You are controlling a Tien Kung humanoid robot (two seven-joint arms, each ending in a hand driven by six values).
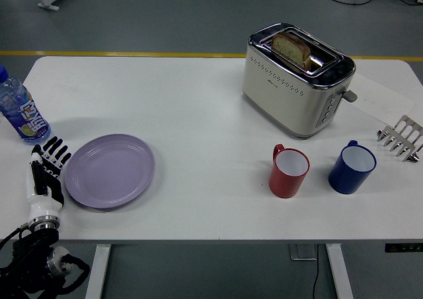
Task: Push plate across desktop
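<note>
A lilac plate (110, 170) lies flat on the white table (205, 127) at the near left. My left hand (47, 170) stands edge-on just left of the plate's rim, fingers straight and spread apart, holding nothing. A narrow gap or light contact between fingers and rim cannot be told apart. The right arm is out of view.
A blue water bottle (16, 107) stands at the far left, just behind my left hand. A toaster (295, 79) with bread stands at the back right. A red mug (288, 172) and a blue mug (351, 167) sit to the right, and a metal rack (400, 138) lies at the right edge.
</note>
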